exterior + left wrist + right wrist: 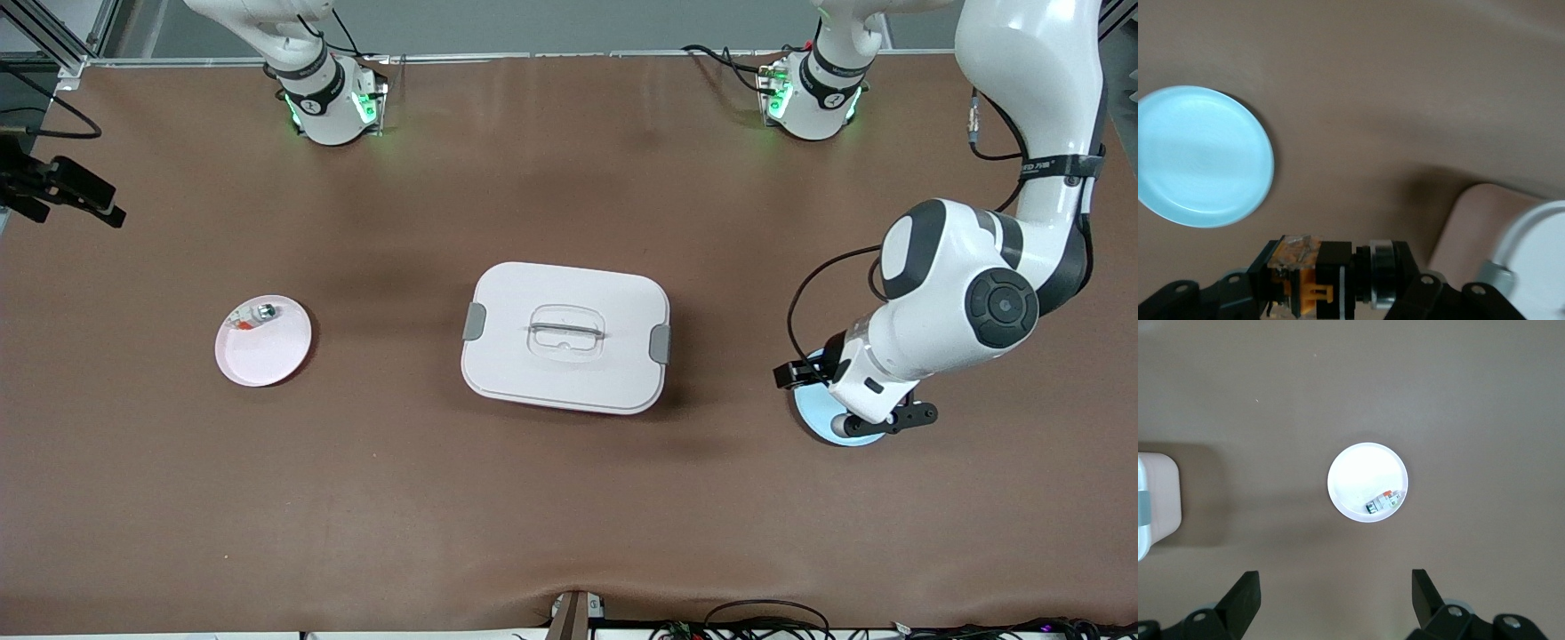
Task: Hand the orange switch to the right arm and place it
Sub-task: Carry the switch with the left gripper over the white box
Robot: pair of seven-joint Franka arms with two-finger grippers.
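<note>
The orange switch [1317, 279], a stubby black part with orange pieces and a silvery ring, sits crosswise between the fingers of my left gripper [1328, 297], which is shut on it. In the front view the left gripper [867, 425] hangs over the edge of a light blue plate [811, 411] at the left arm's end of the table, and the wrist hides the switch there. My right gripper [1336, 600] is open and holds nothing, high over the table near a pale pink plate [1355, 477]. The front view shows the right gripper at its left edge.
A white lidded box [565, 336] with grey clips stands mid-table. The pink plate [267, 356] carries a small silvery piece with an orange-red speck [253, 316]. My right gripper [62, 187] juts in at the right arm's end. Cables lie along the front edge.
</note>
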